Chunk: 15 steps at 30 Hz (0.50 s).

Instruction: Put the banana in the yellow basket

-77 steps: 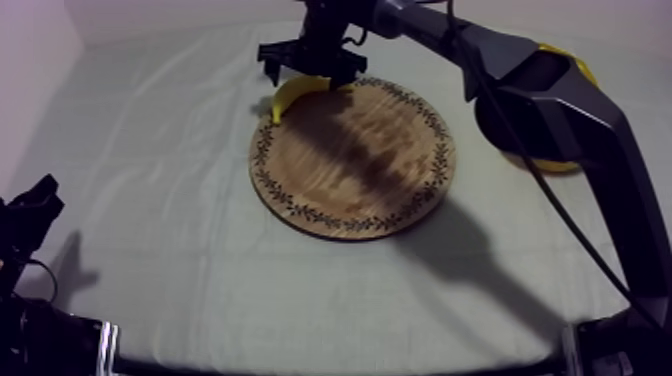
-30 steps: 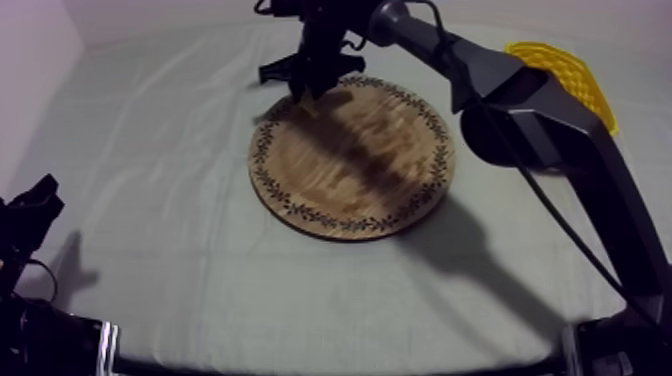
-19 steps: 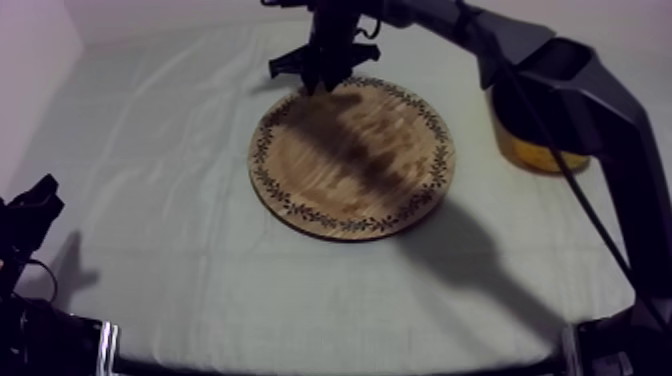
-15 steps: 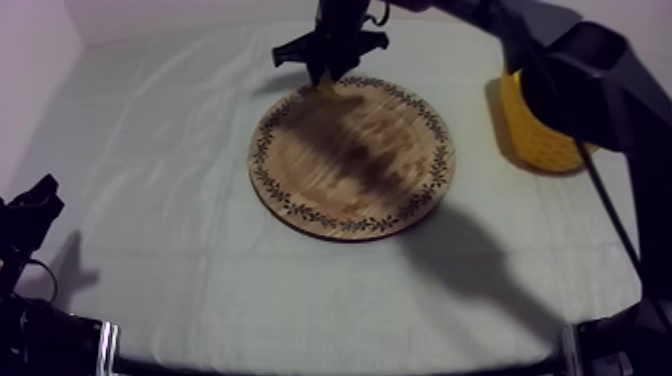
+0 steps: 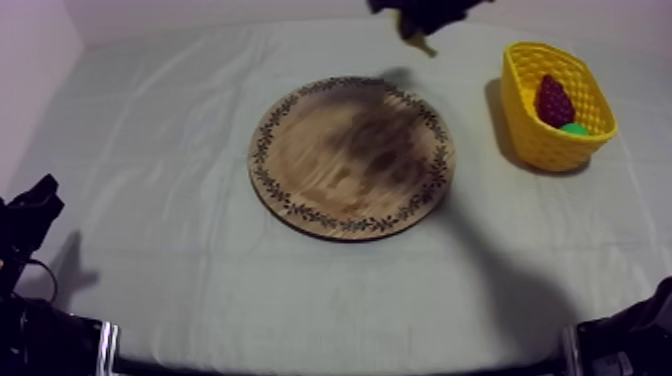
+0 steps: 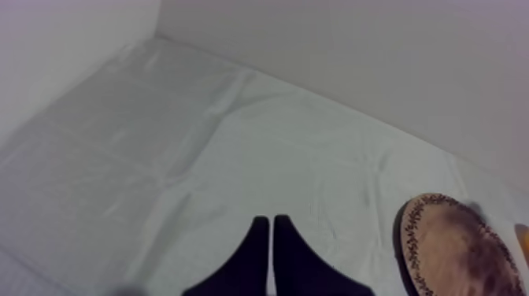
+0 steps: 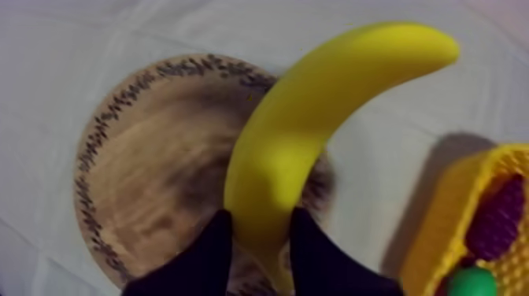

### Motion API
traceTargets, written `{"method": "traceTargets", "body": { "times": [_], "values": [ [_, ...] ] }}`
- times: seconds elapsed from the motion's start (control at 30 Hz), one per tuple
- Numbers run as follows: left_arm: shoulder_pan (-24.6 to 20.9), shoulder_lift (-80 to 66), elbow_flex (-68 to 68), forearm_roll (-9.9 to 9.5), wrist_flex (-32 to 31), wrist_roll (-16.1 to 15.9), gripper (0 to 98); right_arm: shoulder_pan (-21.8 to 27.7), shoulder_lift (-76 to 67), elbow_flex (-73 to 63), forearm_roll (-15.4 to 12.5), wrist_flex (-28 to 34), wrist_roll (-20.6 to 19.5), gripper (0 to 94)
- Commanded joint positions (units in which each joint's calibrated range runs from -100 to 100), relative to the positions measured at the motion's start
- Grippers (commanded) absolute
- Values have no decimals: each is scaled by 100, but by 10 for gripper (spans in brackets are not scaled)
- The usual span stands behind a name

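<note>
Right wrist view: the right pincer (image 7: pixel 260 216) is clenched on the banana (image 7: pixel 315 126). Its two black fingers (image 7: pixel 206 252) press either side of the fruit close to one end. The banana is held in the air above the wooden board (image 7: pixel 149 181) and curves away from the pincer. Its free tip reaches past the board's rim, over the bare cloth of the desk (image 7: pixel 79 47). Just off the board's rim, on the side the banana leans toward, the yellow basket (image 7: pixel 449 212) stands upright on the cloth. A bunch of grapes (image 7: pixel 494 216) lies in it with a green piece (image 7: pixel 471 282) whose kind I cannot tell. The banana hangs clear of the basket and touches neither its wall nor its rim.

From the top view, the board lies about mid-desk. The basket stands on the right arm's side of the board, with a strip of bare cloth between them. The right pincer shows as a dark shape at the far edge, beyond the board's far rim and toward the basket's side. A dull yellow end of the banana hangs under it.

The left pincer (image 5: pixel 30 215) sits low by the near edge on the other side, well apart from the board. In the left wrist view its fingers lie together as a narrow wedge, clenched on nothing, over bare cloth. The board's patterned rim lies off to one side ahead of them.
</note>
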Motion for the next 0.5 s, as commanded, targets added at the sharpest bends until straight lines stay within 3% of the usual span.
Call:
{"method": "traceTargets", "body": {
  "times": [0.0,0.47],
  "values": [
    [-2,0,0,-2,3,-1,1,277,-934,1100,-68,-74,226,187],
    [-2,0,0,-2,3,-1,1,1684,-2178,3056,-131,-471,1163,197]
  ]
}}
